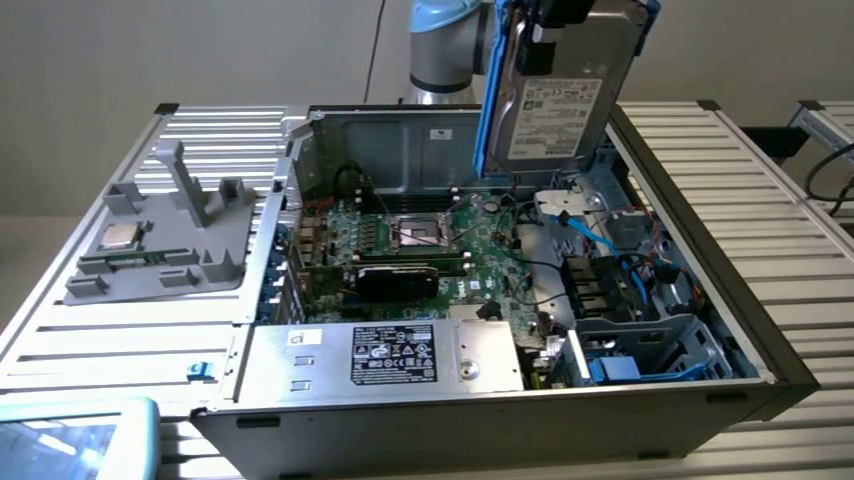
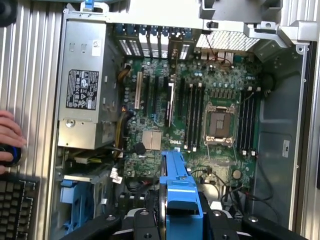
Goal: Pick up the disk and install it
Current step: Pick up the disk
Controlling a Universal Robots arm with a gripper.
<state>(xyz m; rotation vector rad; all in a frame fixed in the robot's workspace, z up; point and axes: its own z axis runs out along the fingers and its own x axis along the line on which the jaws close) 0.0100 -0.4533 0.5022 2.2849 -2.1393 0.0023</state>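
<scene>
In the exterior view, the gripper (image 1: 567, 28) is closed on the upper end of the disk (image 1: 561, 95) and holds it high above the open computer case (image 1: 694, 215), over the far corner at the exterior view's right. The disk hangs almost upright (white label facing the camera), its blue frame (image 1: 490, 90) running down one edge. Under it lies the motherboard (image 1: 441, 240); the power supply (image 1: 387, 355) sits at the near side. On the worktop (image 1: 767, 160), at the exterior view's left, a grey fixture (image 1: 174, 215) carries the processor chip (image 1: 124, 237).

In the wrist view, the disk's blue frame (image 2: 175, 182) stands clamped between the jaws of the gripper (image 2: 177, 222), above the motherboard (image 2: 200, 110). A person's hand (image 2: 9, 136) rests near a keyboard (image 2: 17, 205).
</scene>
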